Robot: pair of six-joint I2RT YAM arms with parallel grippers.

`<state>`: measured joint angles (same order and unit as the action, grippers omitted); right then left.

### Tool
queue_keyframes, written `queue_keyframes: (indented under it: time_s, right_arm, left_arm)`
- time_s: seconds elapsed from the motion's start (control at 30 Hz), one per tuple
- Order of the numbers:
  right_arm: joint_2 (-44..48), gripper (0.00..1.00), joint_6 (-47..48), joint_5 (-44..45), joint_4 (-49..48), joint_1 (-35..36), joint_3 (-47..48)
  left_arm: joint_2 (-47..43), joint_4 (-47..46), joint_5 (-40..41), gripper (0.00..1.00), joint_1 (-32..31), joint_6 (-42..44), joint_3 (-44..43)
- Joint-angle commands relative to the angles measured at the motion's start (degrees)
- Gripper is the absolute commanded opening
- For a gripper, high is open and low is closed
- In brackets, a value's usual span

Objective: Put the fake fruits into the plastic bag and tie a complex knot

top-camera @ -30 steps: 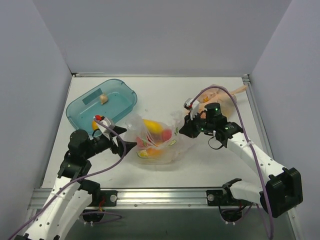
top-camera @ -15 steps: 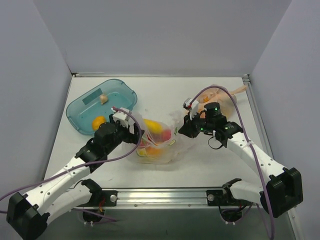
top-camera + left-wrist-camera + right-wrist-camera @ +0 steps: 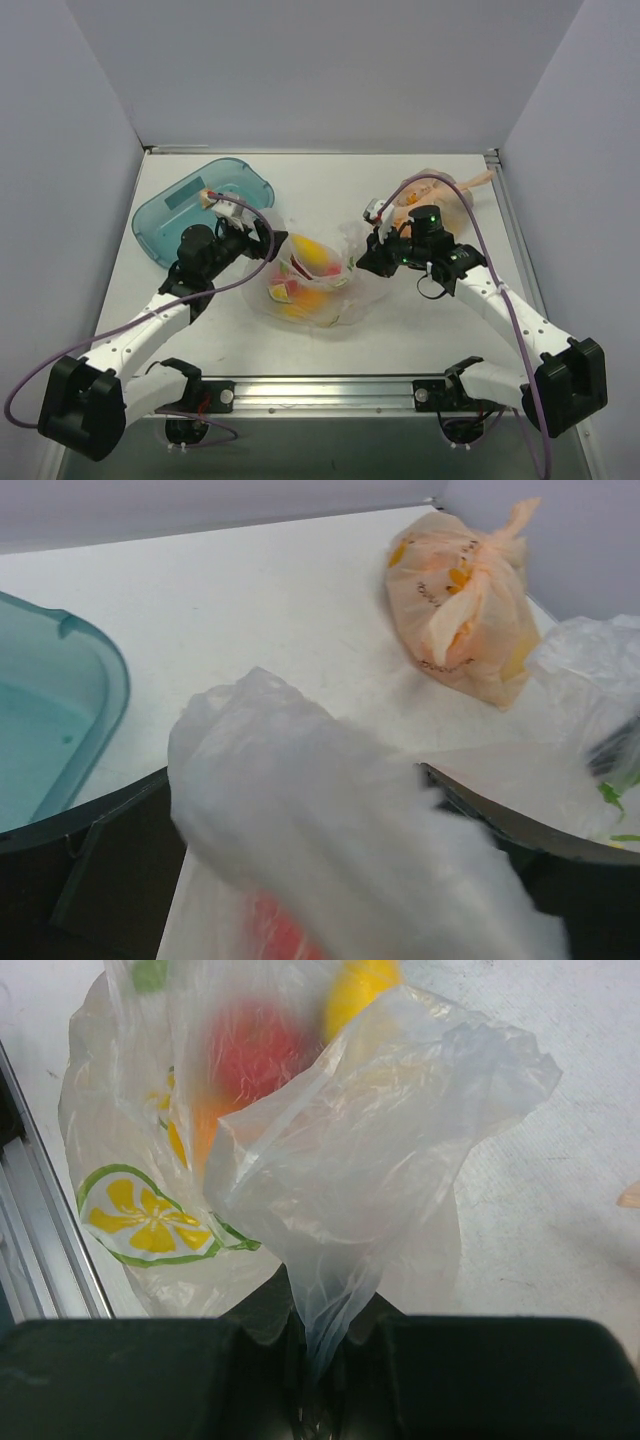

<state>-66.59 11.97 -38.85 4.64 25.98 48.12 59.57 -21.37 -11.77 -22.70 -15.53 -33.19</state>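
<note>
The right gripper [image 3: 366, 260] is pinched shut on the right flap of the bag [image 3: 345, 305], apparently anchoring it mid-table with the fruits [image 3: 312, 252] inside, while the left gripper [image 3: 264, 247], jaws wide and gripping nothing, straddles the left flap, probably to seize it for tying.

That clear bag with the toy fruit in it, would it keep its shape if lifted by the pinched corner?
Probably not: the plastic bag looks thin and crinkled, bunching to a narrow strip where the right gripper pinches it. It would likely sag, with the fake fruits sliding to the lowest point.
</note>
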Motion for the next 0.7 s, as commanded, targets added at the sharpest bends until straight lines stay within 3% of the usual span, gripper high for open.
queue_keyframes:
  time_s: [0.0, 0.23, 0.33, 0.47, 0.5, 0.57, 0.6, 0.67]
  right_arm:
    - [1.6, 0.00, 2.0, -1.9, 0.5, 0.3, 0.6]
    - [2.0, 0.00, 2.7, -2.5, 0.5, 0.5, 0.2]
    - [2.3, 0.00, 3.6, -1.8, 0.5, 0.7, -0.3]
    - [2.7, 0.00, 4.0, -1.4, 0.5, 0.7, -0.4]
    - [2.7, 0.00, 4.2, -1.4, 0.6, 0.7, -0.3]
    - [2.7, 0.00, 4.6, -1.2, 0.6, 0.7, -0.2]
    - [2.5, 0.00, 5.2, -1.2, 0.7, 0.7, -0.2]
    - [2.3, 0.00, 6.7, -1.0, 0.9, 0.7, 0.4]
  left_arm:
    - [2.1, -10.4, -10.5, 0.96, 0.3, -5.0, 0.3]
    - [3.5, -11.2, -6.8, 0.97, -1.2, -7.5, -0.2]
    - [5.5, -8.9, -2.8, 0.91, -1.9, -6.5, -1.1]
    - [7.0, -8.5, -5.4, 0.49, -2.0, -2.9, -1.9]
    - [7.1, -8.4, -10.2, 0.31, -1.8, -1.6, -2.1]
    - [6.8, -8.8, -16.8, 0.17, -0.9, -0.5, -3.0]
    - [5.9, -8.8, -25.0, 0.07, -0.8, 0.6, -3.3]
    - [4.9, -9.0, -32.9, 0.04, -0.7, 0.9, -3.7]
